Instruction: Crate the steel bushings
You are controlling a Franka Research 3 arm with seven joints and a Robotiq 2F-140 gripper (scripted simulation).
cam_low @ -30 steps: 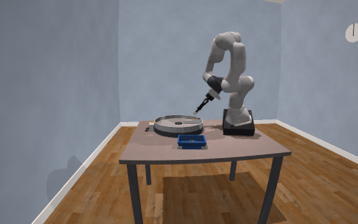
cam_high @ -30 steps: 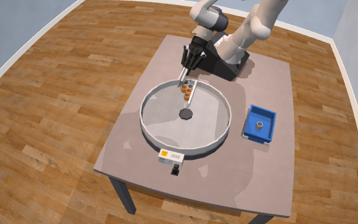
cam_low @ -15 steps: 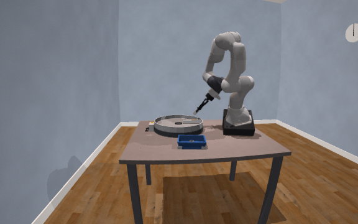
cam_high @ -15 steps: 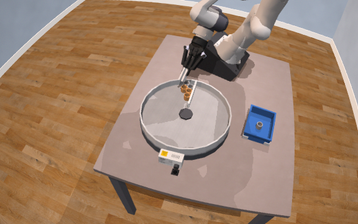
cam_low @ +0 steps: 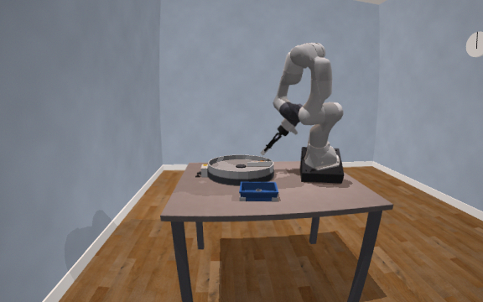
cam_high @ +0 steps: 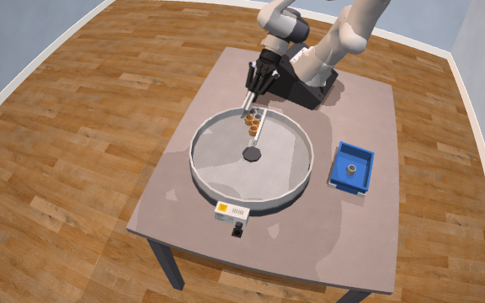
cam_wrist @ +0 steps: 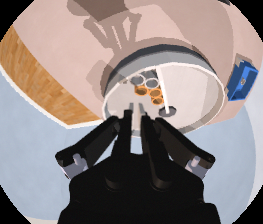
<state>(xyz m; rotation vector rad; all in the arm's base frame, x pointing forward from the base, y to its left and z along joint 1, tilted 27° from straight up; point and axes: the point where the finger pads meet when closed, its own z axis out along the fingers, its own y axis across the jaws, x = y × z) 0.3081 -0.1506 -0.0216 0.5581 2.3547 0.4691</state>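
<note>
On the turning table, bushings lie below the gripper

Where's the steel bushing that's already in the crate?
In the top view, the steel bushing stands mid-floor in the blue crate, right of the turning table.

The table carries a round turntable with a raised grey rim and a dark hub at its centre. A white rail runs from the far rim toward the hub. Orange bushings and grey bushings sit clustered beside the rail, near the far rim. The hand is above that rim, fingers nearly together, empty. A blue crate right of the turntable holds one grey bushing. A white box sits at the near rim.
</note>
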